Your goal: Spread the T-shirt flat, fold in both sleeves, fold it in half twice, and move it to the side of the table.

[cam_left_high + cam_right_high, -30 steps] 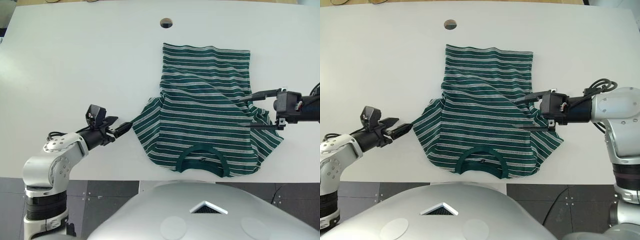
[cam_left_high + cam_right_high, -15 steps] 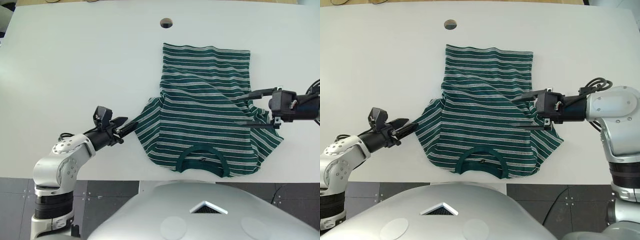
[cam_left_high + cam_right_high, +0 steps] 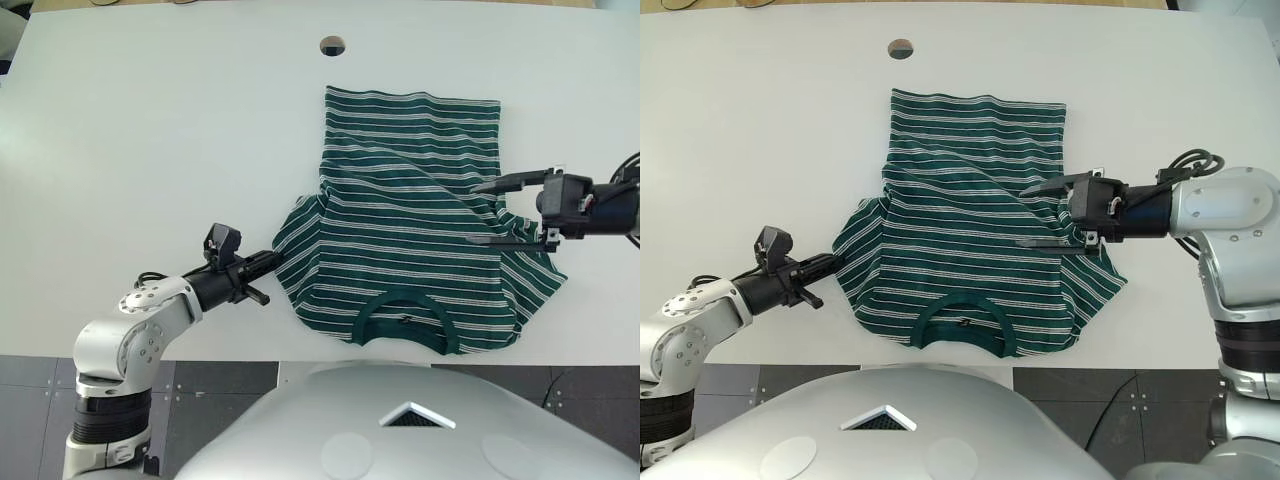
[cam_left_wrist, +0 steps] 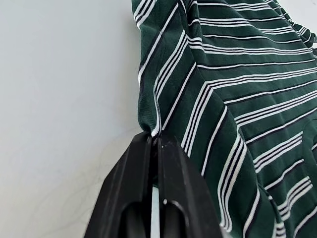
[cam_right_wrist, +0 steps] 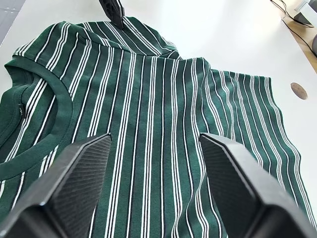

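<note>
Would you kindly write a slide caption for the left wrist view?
Left gripper shut on the T-shirt at its sleeve edge, above the table.

This looks like a lab or an office test room. The table (image 3: pixel 150 130) is a broad, plain white desk top, with a round cable hole (image 3: pixel 332 45) set near its back edge, far beyond the fingers (image 3: pixel 262 262). Below the table's near edge, behind the fingers, the floor (image 3: pixel 1140 395) is made of dark grey square panels with bolted corners, like raised access flooring.
</note>
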Controlling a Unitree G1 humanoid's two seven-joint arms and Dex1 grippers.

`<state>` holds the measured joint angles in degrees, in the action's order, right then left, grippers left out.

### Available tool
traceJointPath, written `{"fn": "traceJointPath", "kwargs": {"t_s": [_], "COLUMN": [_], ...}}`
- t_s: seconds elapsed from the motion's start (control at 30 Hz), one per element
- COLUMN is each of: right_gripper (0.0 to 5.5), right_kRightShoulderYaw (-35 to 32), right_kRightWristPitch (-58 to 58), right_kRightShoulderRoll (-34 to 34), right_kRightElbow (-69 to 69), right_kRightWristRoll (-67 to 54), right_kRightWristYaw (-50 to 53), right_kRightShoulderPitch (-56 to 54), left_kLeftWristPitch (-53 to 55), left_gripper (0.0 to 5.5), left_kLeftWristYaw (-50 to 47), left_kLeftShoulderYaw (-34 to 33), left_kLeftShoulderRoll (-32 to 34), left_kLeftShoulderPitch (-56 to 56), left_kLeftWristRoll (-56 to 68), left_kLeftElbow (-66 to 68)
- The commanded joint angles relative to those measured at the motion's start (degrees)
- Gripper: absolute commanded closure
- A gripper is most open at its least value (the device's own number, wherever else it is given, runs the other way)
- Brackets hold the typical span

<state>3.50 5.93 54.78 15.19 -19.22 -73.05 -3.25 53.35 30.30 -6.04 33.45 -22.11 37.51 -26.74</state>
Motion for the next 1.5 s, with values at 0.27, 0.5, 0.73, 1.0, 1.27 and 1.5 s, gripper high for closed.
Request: {"fn": "traceJointPath", "kwargs": {"t_s": [0.27, 0.5, 0.73, 1.0, 1.27, 1.5], "right_gripper": [2.20, 2.20, 2.20, 2.20, 2.20, 2.20], "right_kRightShoulderYaw": [-0.52, -0.05, 0.00, -0.39, -0.74, -2.40], "right_kRightWristPitch": [2.01, 0.74, 0.40, 0.60, 0.87, 4.96], "right_kRightShoulderRoll": [-8.90, -11.72, -12.10, -12.11, -12.12, -12.48], "right_kRightElbow": [-4.58, -7.26, -8.15, -7.95, -8.57, -7.98], "right_kRightWristRoll": [-0.88, -0.34, -0.20, -0.38, 0.04, -1.09], "right_kRightWristYaw": [8.43, 8.52, 7.71, 7.74, 8.60, 12.20], "right_kRightShoulderPitch": [-6.05, -6.91, -7.64, -8.01, -9.48, -9.89], "left_kLeftWristPitch": [2.43, 4.31, 5.66, 8.80, 10.07, 10.07], "left_gripper": [5.38, 5.38, 5.38, 5.38, 5.38, 5.38], "left_kLeftWristYaw": [-0.31, 4.56, 5.55, 1.54, -4.18, -6.74], "left_kLeftShoulderYaw": [0.08, -7.14, -9.78, -5.15, 3.88, 12.34], "left_kLeftShoulderRoll": [2.61, 7.60, 9.18, 5.70, -0.34, -3.18], "left_kLeftShoulderPitch": [-1.61, -1.29, -0.92, 4.85, 11.50, 14.48], "left_kLeftWristRoll": [-0.89, 4.37, 7.45, 12.55, 14.28, 11.98], "left_kLeftElbow": [-1.72, -6.25, -9.86, -14.70, -15.35, -13.34]}}
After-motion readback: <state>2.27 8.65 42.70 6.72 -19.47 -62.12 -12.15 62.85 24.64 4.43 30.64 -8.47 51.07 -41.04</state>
